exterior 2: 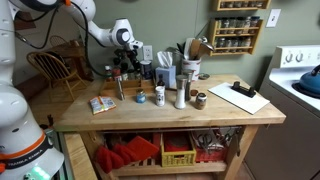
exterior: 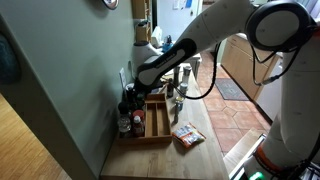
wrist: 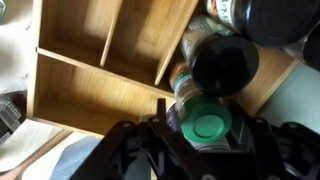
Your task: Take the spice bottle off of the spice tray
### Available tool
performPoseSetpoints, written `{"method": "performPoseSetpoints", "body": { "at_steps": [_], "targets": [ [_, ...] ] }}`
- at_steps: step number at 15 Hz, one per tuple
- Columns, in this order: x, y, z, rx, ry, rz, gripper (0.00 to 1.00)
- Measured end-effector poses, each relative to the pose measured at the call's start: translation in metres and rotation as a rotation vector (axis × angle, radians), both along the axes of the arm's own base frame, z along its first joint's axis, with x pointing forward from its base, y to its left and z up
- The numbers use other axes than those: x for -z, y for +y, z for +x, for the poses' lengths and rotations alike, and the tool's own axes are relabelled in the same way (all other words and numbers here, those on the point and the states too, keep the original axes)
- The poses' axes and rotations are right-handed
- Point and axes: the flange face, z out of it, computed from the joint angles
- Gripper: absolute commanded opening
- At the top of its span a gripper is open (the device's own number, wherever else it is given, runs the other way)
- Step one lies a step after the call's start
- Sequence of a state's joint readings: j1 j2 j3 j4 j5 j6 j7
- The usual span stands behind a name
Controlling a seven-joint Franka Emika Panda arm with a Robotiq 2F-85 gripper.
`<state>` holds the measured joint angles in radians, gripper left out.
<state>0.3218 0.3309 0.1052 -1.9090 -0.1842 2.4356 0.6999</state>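
Observation:
In the wrist view the spice tray [wrist: 100, 60] is light-brown wood with long divided compartments. A spice bottle with a green lid [wrist: 205, 127] stands at the tray's right end, next to a black-lidded bottle [wrist: 225, 65]. My gripper [wrist: 205, 118] has a finger on each side of the green-lidded bottle and is closing on it. The bottle is not lifted yet. In an exterior view the gripper [exterior: 130, 100] hangs over the wall end of the tray [exterior: 157, 127], among dark bottles [exterior: 125, 122]. It also shows in an exterior view [exterior 2: 122, 68].
The tray lies on a wooden table [exterior 2: 150, 115] against a green wall [exterior: 70, 90]. A spice packet [exterior: 187, 136] lies beside the tray. Jars and bottles [exterior 2: 159, 95], a utensil holder [exterior 2: 190, 68] and a clipboard [exterior 2: 240, 96] stand further along the table.

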Motion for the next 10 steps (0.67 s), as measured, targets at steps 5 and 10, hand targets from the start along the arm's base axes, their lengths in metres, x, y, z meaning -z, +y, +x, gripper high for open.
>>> {"method": "performPoseSetpoints", "body": {
  "at_steps": [5,10],
  "targets": [
    [0.000,0.003,0.000,-0.005,-0.001,0.001,0.20],
    [-0.014,0.004,0.001,-0.002,0.003,-0.008,0.20]
  ]
}}
